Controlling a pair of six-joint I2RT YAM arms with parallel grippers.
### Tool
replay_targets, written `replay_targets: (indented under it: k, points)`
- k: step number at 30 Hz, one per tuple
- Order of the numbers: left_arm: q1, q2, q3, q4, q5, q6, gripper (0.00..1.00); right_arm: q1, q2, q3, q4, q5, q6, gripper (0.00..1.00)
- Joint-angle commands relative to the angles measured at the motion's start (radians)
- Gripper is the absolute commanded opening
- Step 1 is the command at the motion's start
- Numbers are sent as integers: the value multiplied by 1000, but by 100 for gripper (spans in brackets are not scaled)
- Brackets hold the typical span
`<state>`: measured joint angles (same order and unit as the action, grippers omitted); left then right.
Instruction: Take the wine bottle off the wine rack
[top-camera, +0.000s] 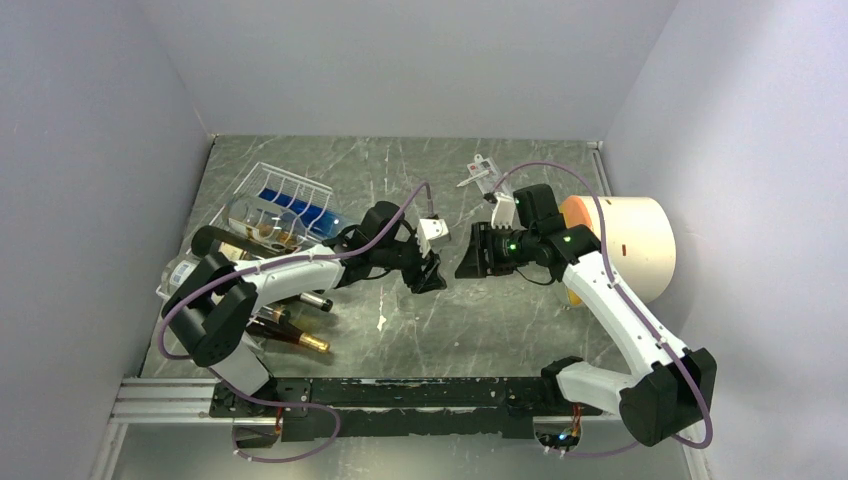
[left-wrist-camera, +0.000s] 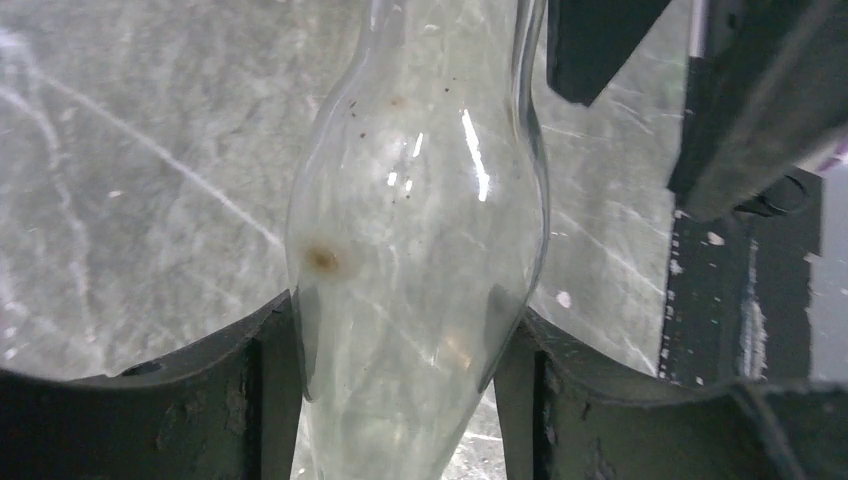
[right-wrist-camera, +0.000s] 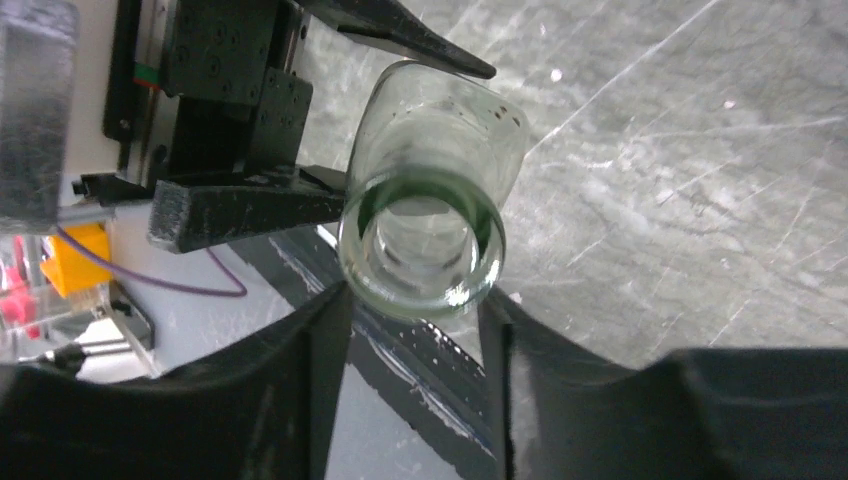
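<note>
If you start at the far left of the gray table (top-camera: 400, 335), you see the white wine rack (top-camera: 290, 185) with blue parts (top-camera: 297, 207) inside it. A clear bottle (top-camera: 262, 228) lies on it. Some dark bottles (top-camera: 295, 335) lie close by, under the left arm (top-camera: 290, 275).

The left arm reaches to the middle of the table. Its claw, the left gripper (left-wrist-camera: 400, 315), is closed on the wine bottle (left-wrist-camera: 420, 230). One finger (left-wrist-camera: 250, 400) presses on each side of the clear glass, at the wide part below the neck. So the wine bottle is off the wine rack and well apart from it. It lies sideways over the middle of the table, between the two claws. Its open mouth points to the right.

The right gripper (right-wrist-camera: 412, 300) is at that end, with a black finger (right-wrist-camera: 300, 380) just beside each side of the mouth. These fingers do not squeeze the glass but only sit next to it.

Further right lies a big cream cylinder (top-camera: 640, 245) with an orange face (top-camera: 578, 213).
</note>
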<state>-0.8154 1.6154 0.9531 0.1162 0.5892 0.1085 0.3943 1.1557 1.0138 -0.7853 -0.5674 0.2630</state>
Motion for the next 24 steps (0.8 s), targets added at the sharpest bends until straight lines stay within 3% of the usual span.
replay_targets:
  k: [1, 8, 19, 24]
  points:
    - [-4, -62, 36, 51, -141, -8, 16, 5, -27, 0, 149, 94, 140, 58]
    - [-5, -98, 36, 49, -244, -37, 11, 5, -71, -39, 324, 228, 299, 66]
    - [-4, -83, 71, 13, -234, -61, 11, 15, -8, -17, 402, 277, 347, 61]
    - [-5, -79, 81, 0, -227, -68, 12, 84, 33, 25, 387, 404, 323, 58]
